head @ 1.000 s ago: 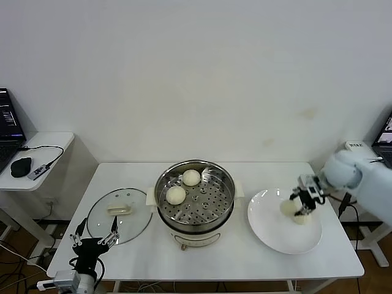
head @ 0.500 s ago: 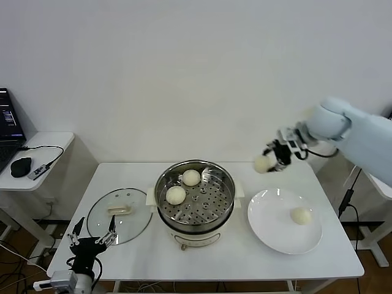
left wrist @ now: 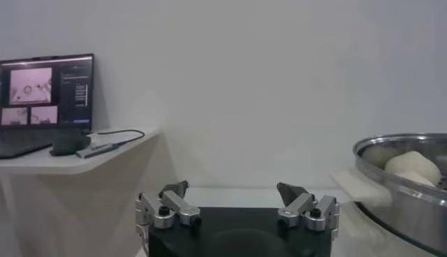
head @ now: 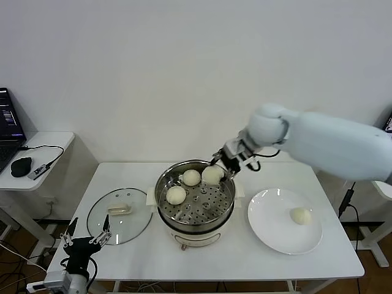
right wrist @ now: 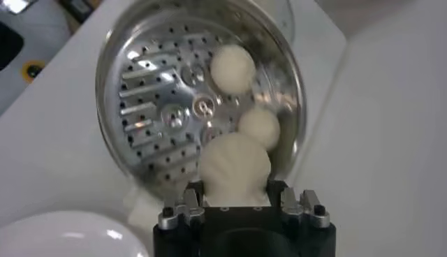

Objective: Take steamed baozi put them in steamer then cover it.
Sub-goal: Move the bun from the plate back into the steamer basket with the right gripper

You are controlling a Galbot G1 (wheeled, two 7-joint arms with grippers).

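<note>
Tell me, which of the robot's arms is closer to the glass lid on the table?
The left. Its end effector hangs open just off the table's front edge, beside the glass lid. The right end effector holds a bun over the steamer.

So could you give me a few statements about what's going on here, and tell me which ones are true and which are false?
1. The right gripper holds a bun over the steamer. True.
2. Four buns already lie on the steamer's tray. False: two lie there, one and another.
3. The glass cover sits on the steamer. False: it lies on the table beside it.
4. One bun is on the white plate. True.
5. The left gripper grips the cover's handle. False: it is open, low at the table's front edge.
</note>
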